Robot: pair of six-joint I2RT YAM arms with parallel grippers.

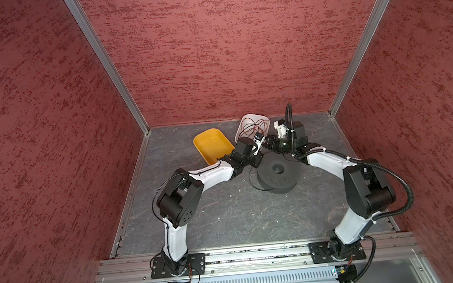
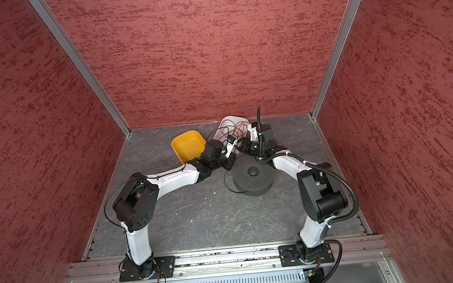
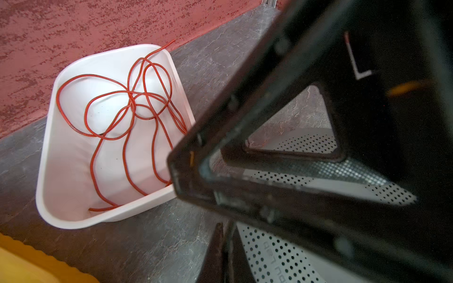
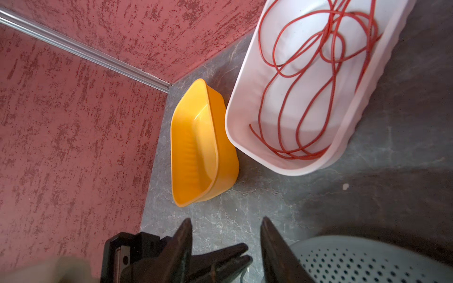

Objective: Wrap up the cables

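A black perforated spool [image 1: 276, 174] [image 2: 252, 176] lies flat on the grey floor. A thin black cable [image 1: 250, 178] [image 2: 224, 182] arcs along the floor at the spool's left side. Both grippers meet just behind the spool. My left gripper [image 3: 225, 224] [image 1: 262, 143] is shut, and in the right wrist view a thin strand hangs from the left gripper [image 4: 247, 252] tips. My right gripper [image 4: 226, 218] [image 1: 270, 140] stands open, one finger on each side of the left fingertips. The right gripper's black body [image 3: 318, 122] blocks much of the left wrist view.
A yellow tray [image 1: 205, 138] [image 4: 196, 147] sits at the back left, holding nothing. Beside it stands a white tray [image 3: 49, 147] [image 4: 237, 117] holding a loose tangle of red wire [image 3: 110, 137]. Red walls close the back and both sides.
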